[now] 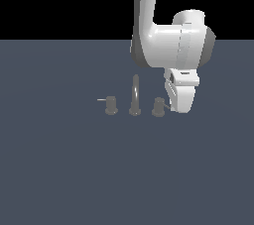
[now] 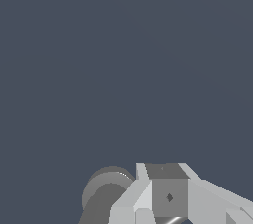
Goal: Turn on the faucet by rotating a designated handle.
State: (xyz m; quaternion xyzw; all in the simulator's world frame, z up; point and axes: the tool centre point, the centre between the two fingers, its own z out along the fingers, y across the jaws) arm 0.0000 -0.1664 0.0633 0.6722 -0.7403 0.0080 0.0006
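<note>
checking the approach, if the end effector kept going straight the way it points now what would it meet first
Likely the floor: the end effector points down beside the handle, right at its lever rod. Depth is unclear, so it could clip the rod first.

- The faucet [image 1: 134,101] is a small dark grey metal set standing upright on the flat grey floor: a tall, thin arched spout in the middle, with a stubby cylinder on each side, all three in a row.
- The handle [image 1: 158,107] is the short dark grey cylinder on a flared base at the exterior view's right of the spout. Its thin lever rod points rightward. In the wrist view it [image 2: 105,192] shows as a grey cylinder, partly hidden.
</note>
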